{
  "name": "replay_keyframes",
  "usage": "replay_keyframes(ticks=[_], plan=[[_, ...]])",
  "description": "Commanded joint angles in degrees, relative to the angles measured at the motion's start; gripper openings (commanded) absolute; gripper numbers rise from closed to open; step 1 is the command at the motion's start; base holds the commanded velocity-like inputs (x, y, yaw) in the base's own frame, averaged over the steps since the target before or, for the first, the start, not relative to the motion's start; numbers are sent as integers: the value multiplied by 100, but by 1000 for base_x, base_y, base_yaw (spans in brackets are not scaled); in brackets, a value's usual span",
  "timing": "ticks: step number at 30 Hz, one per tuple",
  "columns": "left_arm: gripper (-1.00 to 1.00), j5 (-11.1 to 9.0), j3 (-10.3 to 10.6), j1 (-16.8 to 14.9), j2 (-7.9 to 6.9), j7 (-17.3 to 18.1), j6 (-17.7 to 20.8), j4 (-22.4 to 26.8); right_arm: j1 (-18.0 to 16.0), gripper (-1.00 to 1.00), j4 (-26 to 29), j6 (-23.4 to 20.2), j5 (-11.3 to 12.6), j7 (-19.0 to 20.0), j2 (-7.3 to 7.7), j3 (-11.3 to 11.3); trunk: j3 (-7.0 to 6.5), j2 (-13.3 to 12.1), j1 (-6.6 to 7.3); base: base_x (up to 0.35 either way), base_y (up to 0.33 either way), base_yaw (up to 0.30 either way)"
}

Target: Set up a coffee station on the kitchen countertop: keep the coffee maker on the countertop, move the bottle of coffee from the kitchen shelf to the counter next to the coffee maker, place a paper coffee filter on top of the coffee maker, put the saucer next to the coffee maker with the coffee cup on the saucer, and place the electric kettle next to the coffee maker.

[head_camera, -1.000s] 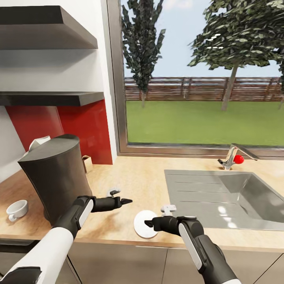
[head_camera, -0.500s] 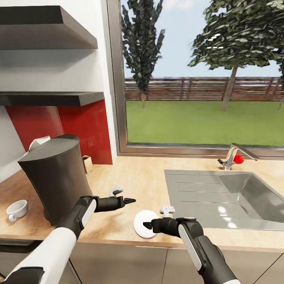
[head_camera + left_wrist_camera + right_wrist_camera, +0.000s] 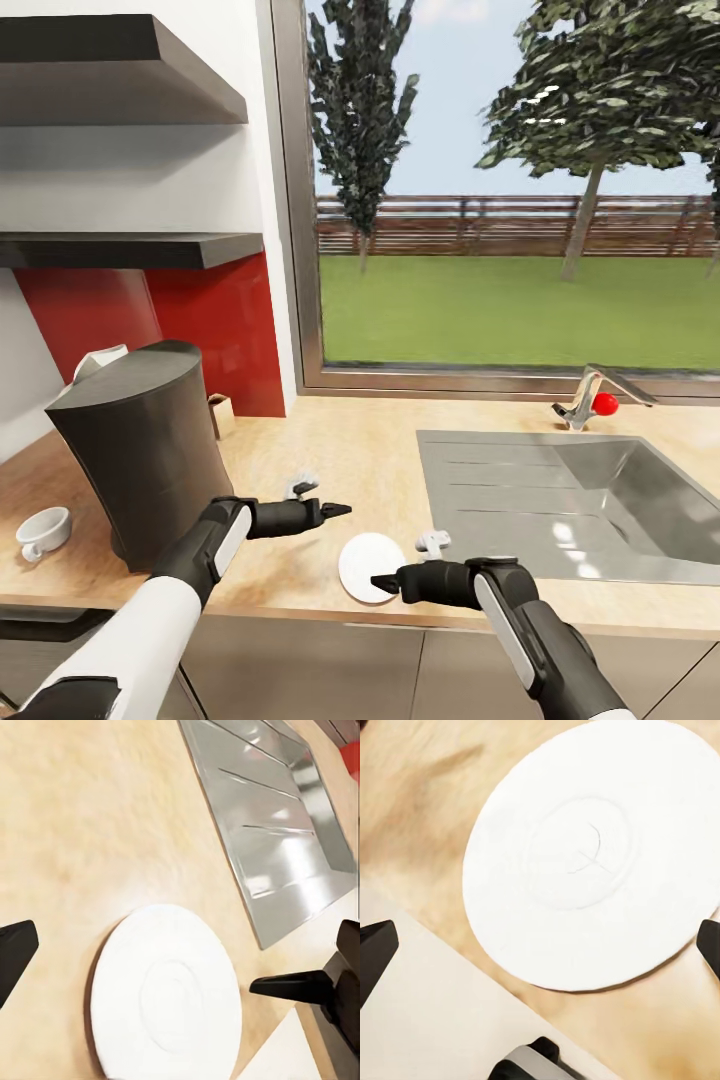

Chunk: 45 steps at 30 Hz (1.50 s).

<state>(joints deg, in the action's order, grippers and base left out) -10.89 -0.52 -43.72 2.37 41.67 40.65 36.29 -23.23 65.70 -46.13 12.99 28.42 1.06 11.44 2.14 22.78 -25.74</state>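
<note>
Head view: the small flat round white saucer [image 3: 368,566] lies at the front edge of the long light wood-grain kitchen countertop [image 3: 360,460], between the tall dark grey coffee maker [image 3: 140,455] and the inset grey steel sink [image 3: 560,500]. The right gripper [image 3: 380,582] is open and empty at the saucer's front rim; the left gripper [image 3: 340,511], also open, hovers just behind it. A pinch across the rim is judged best, and the overhanging lip helps. Open worktop is left beside the coffee maker.

Bare worktop [image 3: 340,450] (beside coffee maker [image 3: 140,455])
</note>
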Motion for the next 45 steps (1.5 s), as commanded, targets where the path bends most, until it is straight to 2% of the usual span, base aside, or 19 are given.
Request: replay_keyframes(ticks=[1, 8, 16, 33, 41, 45], plan=[[100, -18, -3, -5, 14, 1, 26, -45, -6, 100, 5, -27, 20, 1, 6, 7, 14, 14, -4, 0, 0, 0], [100, -18, -10, -5, 33, -12, -8, -209, -6, 100, 5, -25, 23, 4, 8, 7, 14, 14, -4, 0, 0, 0], [100, -41, -18, -6, 137, -44, -38, -474, -6, 100, 5, -36, 23, -59, -11, -1, 14, 14, -4, 0, 0, 0], [100, -45, -39, -5, 199, -58, -22, -517, -6, 100, -161, -36, 27, -192, -35, 0, 14, 14, -4, 0, 0, 0], [100, -27, -40, -5, 374, -71, -16, -594, -6, 100, -179, -36, 28, -196, -52, 7, 14, 14, -4, 0, 0, 0], [100, -30, -37, -5, 397, -71, -18, -648, -6, 100, -180, -35, 34, -196, -53, 7, 14, 14, -4, 0, 0, 0]])
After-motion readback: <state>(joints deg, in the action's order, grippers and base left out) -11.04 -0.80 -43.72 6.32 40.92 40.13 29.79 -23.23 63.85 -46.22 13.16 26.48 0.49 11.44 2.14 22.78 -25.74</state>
